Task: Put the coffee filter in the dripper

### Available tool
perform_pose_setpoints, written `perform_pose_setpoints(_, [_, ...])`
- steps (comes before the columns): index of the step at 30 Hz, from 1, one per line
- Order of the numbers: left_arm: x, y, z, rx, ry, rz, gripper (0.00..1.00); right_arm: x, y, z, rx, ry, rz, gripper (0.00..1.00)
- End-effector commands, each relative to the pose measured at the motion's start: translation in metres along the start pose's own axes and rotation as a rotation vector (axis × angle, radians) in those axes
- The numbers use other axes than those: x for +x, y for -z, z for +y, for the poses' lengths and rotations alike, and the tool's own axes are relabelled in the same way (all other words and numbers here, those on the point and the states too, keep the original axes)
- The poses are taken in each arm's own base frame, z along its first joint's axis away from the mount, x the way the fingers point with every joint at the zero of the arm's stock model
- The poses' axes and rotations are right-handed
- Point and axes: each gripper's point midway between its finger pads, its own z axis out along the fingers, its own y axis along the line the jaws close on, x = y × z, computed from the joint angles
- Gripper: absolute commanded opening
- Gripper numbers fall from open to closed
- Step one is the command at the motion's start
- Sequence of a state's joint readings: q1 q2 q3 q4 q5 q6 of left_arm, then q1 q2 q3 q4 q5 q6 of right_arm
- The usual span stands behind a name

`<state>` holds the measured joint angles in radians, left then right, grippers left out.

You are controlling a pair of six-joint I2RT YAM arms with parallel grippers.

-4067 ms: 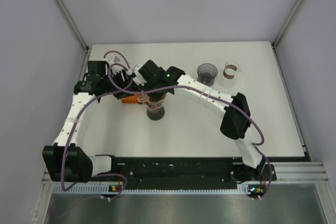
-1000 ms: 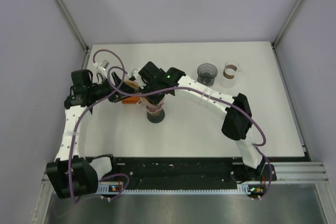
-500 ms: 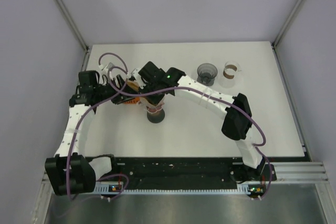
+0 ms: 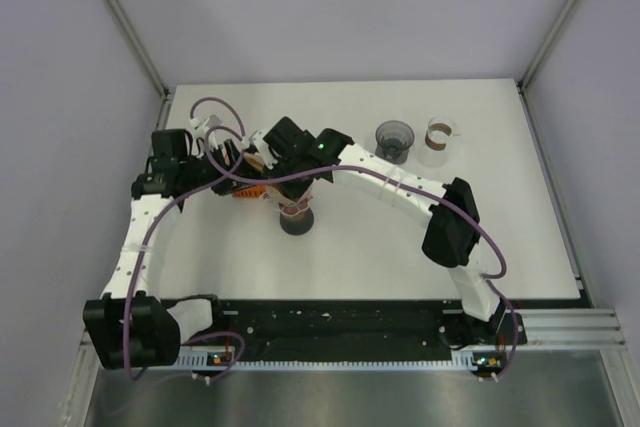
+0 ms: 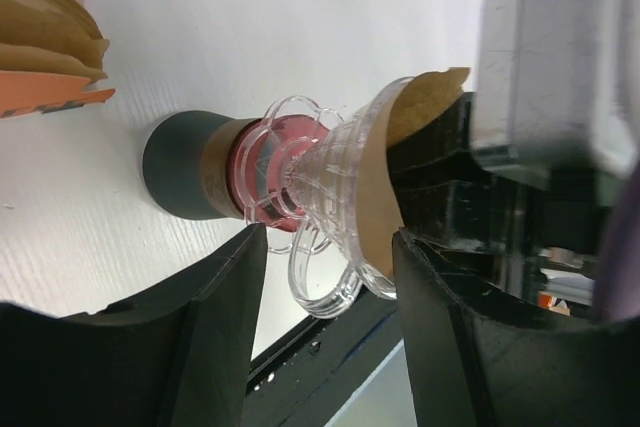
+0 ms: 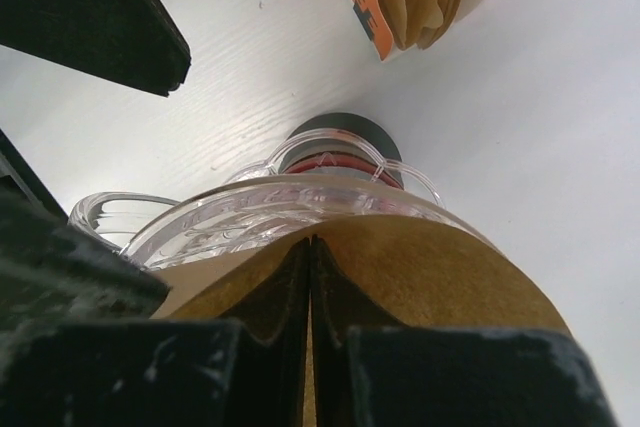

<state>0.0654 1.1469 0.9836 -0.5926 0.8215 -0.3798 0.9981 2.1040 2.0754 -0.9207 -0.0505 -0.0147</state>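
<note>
Presently right arm (image 4: 400,182) reaches left across the worktop (image 4: 500,247), right claw (image 6: 308,282) pinching the coffee filter (image 6: 430,277), which sits in the dripper (image 5: 335,182). Left arm (image 4: 140,232) bent, left claw (image 5: 325,247) spread, apart from the dripper. Top view: right claw hides the dripper's mouth.

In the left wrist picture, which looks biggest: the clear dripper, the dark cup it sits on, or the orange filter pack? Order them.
1. Dripper.
2. Cup and filter pack look about alike; the pack runs off the frame's edge, so no ranking between them.
</note>
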Motion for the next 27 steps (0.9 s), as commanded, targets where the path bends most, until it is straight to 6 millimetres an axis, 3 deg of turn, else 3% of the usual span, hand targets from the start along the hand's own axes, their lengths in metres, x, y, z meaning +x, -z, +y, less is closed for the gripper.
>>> perform_pose_setpoints(1, [-0.022, 0.017, -0.039, 0.100, -0.098, -0.036, 0.60, -0.001, 0.003, -0.006, 0.022, -0.005, -0.009, 0.00])
perform_pose_setpoints(5, [-0.018, 0.023, -0.049, 0.134, -0.120, -0.054, 0.62, 0.000, 0.002, -0.009, 0.026, -0.009, -0.006, 0.00])
perform_pose_setpoints(10, [-0.002, 0.011, -0.030, 0.118, -0.056, -0.027, 0.63, -0.002, -0.001, -0.008, 0.014, -0.011, -0.008, 0.00])
perform_pose_setpoints(14, [-0.002, 0.005, -0.025, 0.102, -0.037, -0.035, 0.63, -0.004, -0.002, -0.005, 0.002, -0.010, -0.011, 0.00])
perform_pose_setpoints(20, [-0.001, -0.004, -0.010, 0.043, -0.021, -0.024, 0.56, -0.005, 0.001, -0.005, 0.000, -0.012, -0.016, 0.00])
perform_pose_setpoints(27, [-0.002, -0.003, -0.001, -0.005, -0.045, -0.034, 0.50, -0.020, 0.019, -0.003, -0.009, 0.016, -0.072, 0.00])
